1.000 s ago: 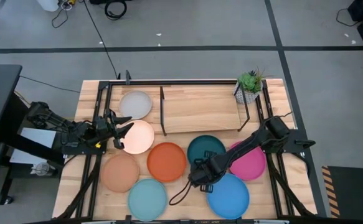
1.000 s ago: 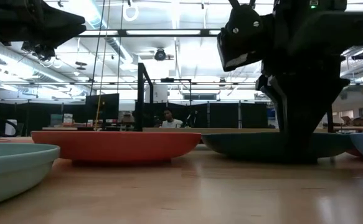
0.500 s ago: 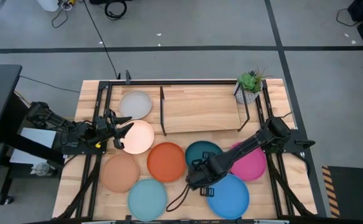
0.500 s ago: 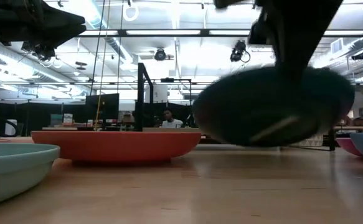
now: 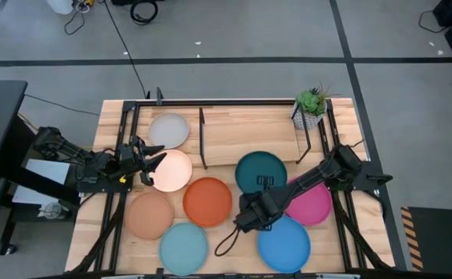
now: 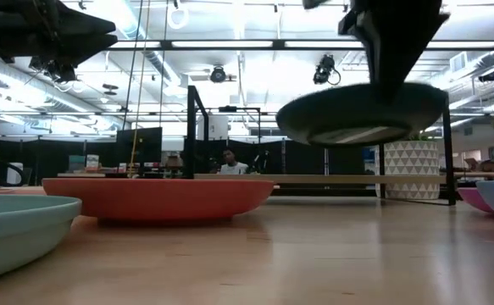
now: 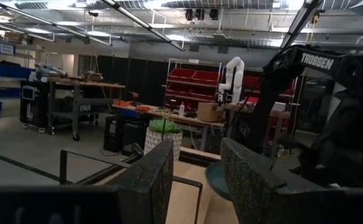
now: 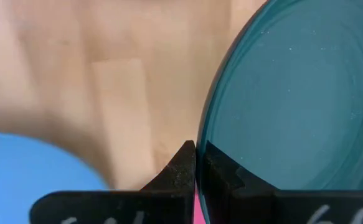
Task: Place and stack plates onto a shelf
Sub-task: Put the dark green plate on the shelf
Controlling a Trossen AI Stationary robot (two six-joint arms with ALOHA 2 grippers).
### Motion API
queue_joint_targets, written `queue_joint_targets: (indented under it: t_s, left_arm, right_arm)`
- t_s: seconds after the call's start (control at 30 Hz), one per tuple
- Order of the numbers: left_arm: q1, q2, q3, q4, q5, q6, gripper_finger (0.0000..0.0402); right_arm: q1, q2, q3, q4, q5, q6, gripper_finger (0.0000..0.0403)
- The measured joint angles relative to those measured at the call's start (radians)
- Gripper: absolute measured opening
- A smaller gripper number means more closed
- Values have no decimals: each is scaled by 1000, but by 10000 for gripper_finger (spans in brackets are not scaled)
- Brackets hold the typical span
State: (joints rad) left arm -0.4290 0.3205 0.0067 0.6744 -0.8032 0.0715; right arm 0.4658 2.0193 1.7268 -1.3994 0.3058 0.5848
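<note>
We see the right tool [image 5: 258,203] clamped on the rim of the dark teal plate [image 5: 260,172], lifted off the counter [image 6: 314,254] just short of the shelf [image 5: 249,138]; left tool [image 5: 150,159], parted and empty, waits beside that shelf's left end.

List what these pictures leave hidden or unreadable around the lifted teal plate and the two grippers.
- Right gripper: in the high view, the arm covers where it grips the dark teal plate.
- Magenta plate: high view, partly under the right arm.
- Shelf: the low view shows it edge-on only.
</note>
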Motion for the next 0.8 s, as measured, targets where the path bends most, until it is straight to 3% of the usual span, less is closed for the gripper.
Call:
queue_joint_targets:
  t_s: [0.5, 0.8]
  left_arm:
    - [-1, 0, 0, -36, 0, -42, 142]
    - [-1, 0, 0, -38, 0, -43, 142]
  right_arm:
    - [-224, -334, -467, 257, 68, -106, 20]
    - [-395, -388, -580, 370, 84, -263, 20]
